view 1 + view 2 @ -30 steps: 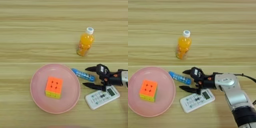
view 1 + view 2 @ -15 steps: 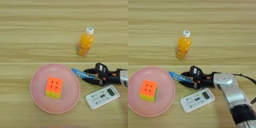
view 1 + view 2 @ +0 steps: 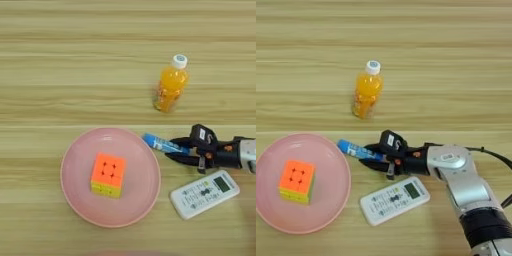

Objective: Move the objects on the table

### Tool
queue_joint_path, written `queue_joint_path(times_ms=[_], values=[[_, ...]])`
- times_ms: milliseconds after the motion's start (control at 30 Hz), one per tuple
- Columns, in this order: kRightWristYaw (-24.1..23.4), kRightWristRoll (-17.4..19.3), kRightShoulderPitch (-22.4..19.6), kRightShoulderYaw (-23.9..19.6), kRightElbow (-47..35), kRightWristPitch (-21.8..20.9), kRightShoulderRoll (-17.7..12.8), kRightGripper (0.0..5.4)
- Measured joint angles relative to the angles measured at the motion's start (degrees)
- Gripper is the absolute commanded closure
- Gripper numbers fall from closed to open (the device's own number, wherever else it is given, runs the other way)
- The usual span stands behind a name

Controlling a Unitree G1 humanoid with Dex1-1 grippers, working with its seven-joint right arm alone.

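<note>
Right gripper (image 3: 372,156) pinched narrow around blue tube's (image 3: 357,150) right end. Tube lies flat, long axis running left toward pink plate (image 3: 331,200), just beside its rim.

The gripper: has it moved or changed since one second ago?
Yes. The right gripper had its fingers spread wide near the white remote control, which has stayed put; they have closed onto the blue tube.
</note>
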Motion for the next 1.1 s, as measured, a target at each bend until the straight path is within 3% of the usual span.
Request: queue_joint_path(times_ms=[400,1100], values=[[-3.74,1.05,-2.30,-2.96,-0.51,0.07,1.62,4.01],[-4.73,6.37,0.16,-3.51,-19.00,5.21,3.51,4.01]])
